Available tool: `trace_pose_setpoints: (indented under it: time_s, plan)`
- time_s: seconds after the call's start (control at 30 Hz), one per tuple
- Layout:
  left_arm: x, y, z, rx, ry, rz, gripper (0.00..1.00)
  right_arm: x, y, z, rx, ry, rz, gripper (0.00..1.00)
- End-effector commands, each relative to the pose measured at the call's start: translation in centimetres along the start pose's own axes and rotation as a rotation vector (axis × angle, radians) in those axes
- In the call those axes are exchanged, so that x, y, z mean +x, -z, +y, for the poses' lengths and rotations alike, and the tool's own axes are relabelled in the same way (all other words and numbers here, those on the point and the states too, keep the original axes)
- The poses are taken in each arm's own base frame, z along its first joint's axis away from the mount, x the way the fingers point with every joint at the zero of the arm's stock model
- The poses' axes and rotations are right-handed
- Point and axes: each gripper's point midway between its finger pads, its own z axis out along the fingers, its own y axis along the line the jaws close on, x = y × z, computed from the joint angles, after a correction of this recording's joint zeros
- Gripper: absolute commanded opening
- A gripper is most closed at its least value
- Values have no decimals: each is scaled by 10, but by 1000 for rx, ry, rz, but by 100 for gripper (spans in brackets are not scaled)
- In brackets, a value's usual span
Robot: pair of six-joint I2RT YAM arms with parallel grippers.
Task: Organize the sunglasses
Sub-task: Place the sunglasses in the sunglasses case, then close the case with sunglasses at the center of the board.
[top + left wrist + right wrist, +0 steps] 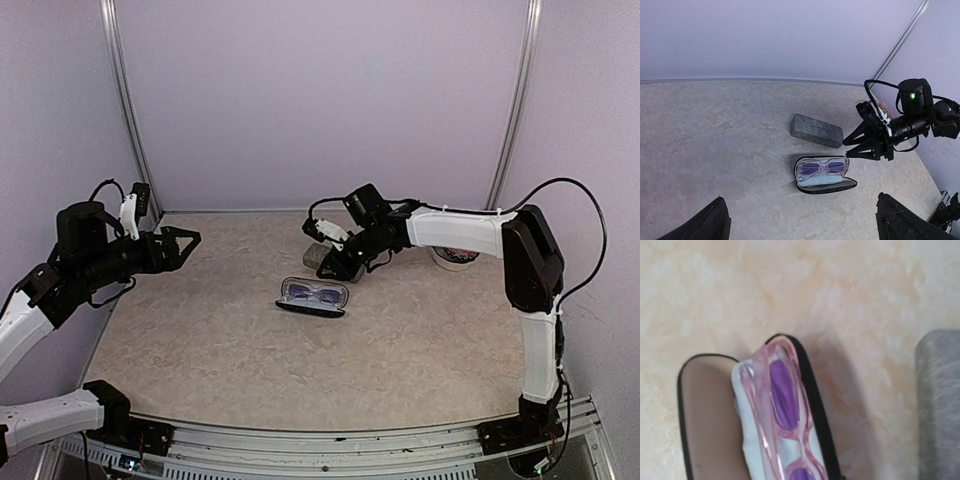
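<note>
The pink clear-framed glasses (821,168) lie folded inside the open black case (826,188) near the middle of the table (200,340). Their lenses show purple in the right wrist view, and a pale cloth (746,440) lies under them. The frame sits within the case's rim with nothing gripping it. Just beyond the black case, a little to the far right and apart from it, lies the grey case (816,130), closed and flat on the table. The right gripper (847,150) hangs low above the table, close by the grey case and just far-right of the black case. From the left wrist view its jaws look narrowly apart with nothing between them, though the angle is oblique. The right wrist camera looks straight down on the glasses and does not show its own fingers. The left gripper (190,248) is raised at the left side of the table, well apart from both cases, its jaws spread wide and empty. Behind the right arm, at the far right, sits a white round thing (455,258), partly hidden.
</note>
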Motion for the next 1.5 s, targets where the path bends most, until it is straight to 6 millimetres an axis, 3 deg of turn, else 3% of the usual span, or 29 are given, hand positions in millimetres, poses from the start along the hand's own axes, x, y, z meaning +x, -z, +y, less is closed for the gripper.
trace_pose_setpoints:
  time_s: [0.0,0.17,0.27,0.47,0.57,0.63,0.8,1.2,1.47]
  plan:
    - [1,-5,-1,22,18,-6,99,-21,29,-9,78,-21,-89,35]
    - [18,-17,-2,59,126,40,98,-21,42,-16,151,-52,-112,38]
    - [39,-29,-6,98,189,93,89,-16,44,-30,232,-76,-96,37]
    - [84,-53,-15,91,237,203,63,-13,34,-41,274,-78,-71,23]
    - [100,-63,-26,94,224,250,36,-11,21,-44,257,-74,-46,9]
    - [112,-71,-33,95,213,284,24,-9,10,-47,247,-75,-24,0]
    - [146,-93,-48,107,181,387,0,-3,-14,-53,226,-63,25,0]
    - [214,-149,-75,81,101,564,0,14,-50,-54,126,-33,122,0]
    - [231,-177,-83,39,78,562,0,18,-60,-49,63,-24,143,0]
